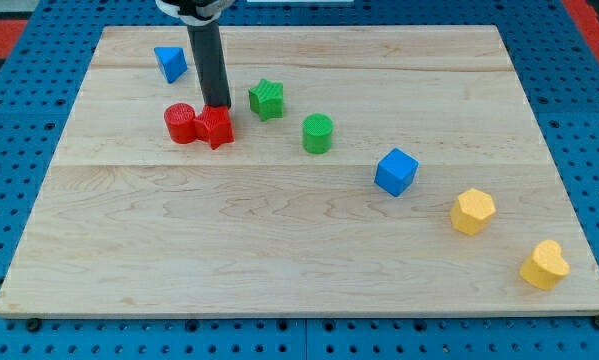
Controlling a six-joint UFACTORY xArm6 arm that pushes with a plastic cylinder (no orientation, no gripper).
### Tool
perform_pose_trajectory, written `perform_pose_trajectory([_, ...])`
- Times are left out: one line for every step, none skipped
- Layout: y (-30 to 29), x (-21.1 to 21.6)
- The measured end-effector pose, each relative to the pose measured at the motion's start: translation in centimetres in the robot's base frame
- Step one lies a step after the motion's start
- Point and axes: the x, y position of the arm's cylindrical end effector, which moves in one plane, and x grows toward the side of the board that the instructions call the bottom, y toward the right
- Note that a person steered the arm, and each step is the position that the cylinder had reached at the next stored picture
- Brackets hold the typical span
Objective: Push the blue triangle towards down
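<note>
The blue triangle [170, 63] lies near the board's top left. My tip [216, 106] stands below and to the right of it, a short way off, just above the red star-like block [217, 127]. A red cylinder [180, 123] touches that red block on its left. The rod rises from the tip to the view's top.
A green star [266, 99] and a green cylinder [318, 133] lie right of my tip. A blue cube [396, 171], a yellow hexagon [472, 211] and a yellow heart [544, 265] trail towards the lower right. The wooden board [279, 250] rests on a blue pegboard.
</note>
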Motion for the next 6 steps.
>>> perform_pose_trajectory([2.3,-4.8])
perform_pose_trajectory([2.2,-9.7])
perform_pose_trajectory([-1.7,-12.9])
perform_pose_trajectory([-5.9,-11.1])
perform_pose_trajectory([-6.5,-5.6])
perform_pose_trajectory([-6.4,0.6])
